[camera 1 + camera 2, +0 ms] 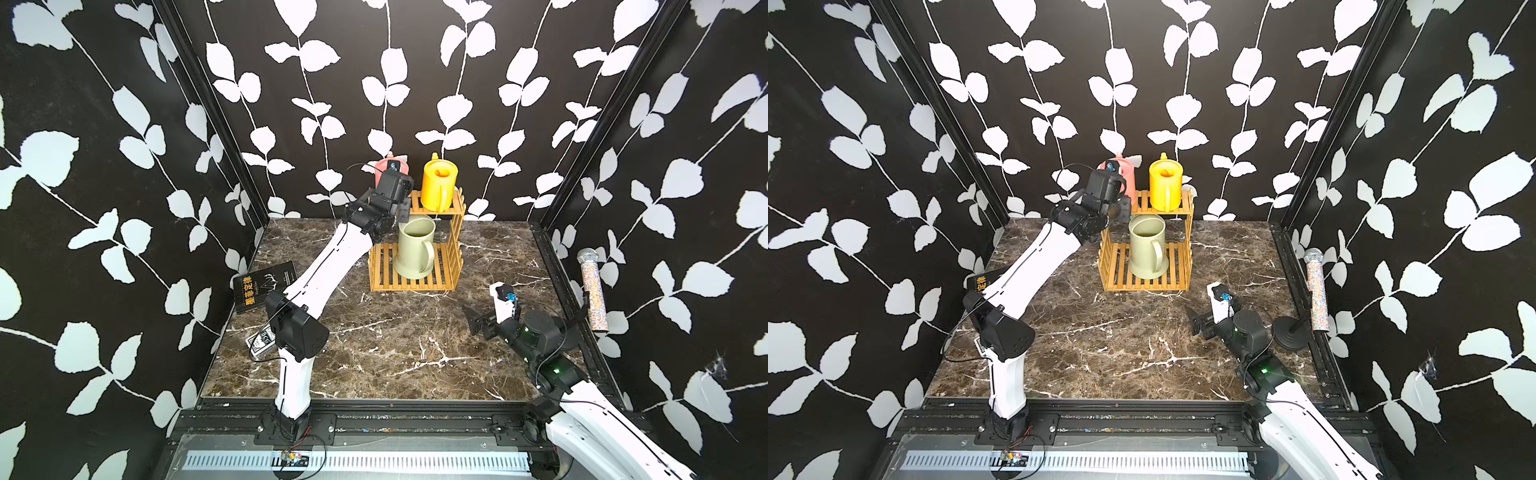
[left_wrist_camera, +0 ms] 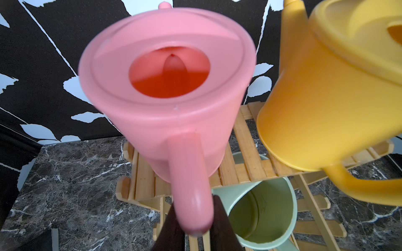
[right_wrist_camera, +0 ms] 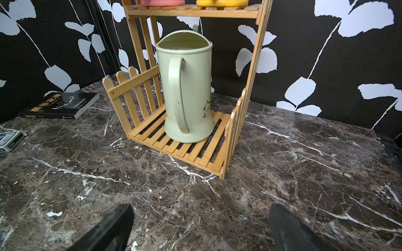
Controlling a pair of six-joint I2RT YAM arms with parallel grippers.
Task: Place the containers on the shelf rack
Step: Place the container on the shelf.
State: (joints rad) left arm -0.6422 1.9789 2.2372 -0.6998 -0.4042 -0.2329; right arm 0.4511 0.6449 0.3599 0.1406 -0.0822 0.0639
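while left gripper [image 2: 195, 217] pinches handle of pink plastic watering can [image 2: 174, 121], seat base flat on slatted bamboo rack [image 2: 245, 134]; right gripper [image 3: 201, 210] wide, empty.

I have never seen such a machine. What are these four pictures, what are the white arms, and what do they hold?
These are two robot arms fixed at a marble table. Two pictures come from two cameras above, looking down at everything; the other two come from small cameras on the arms' wrists. The left pincer is shut on the handle of a pink can, whose base is at the top shelf of a wooden rack, beside a yellow can. A green can stands on the lower shelf. The right pincer is open and empty, over the table before the rack. A black book and a card box lie on the left; a glittery microphone stands on the right.
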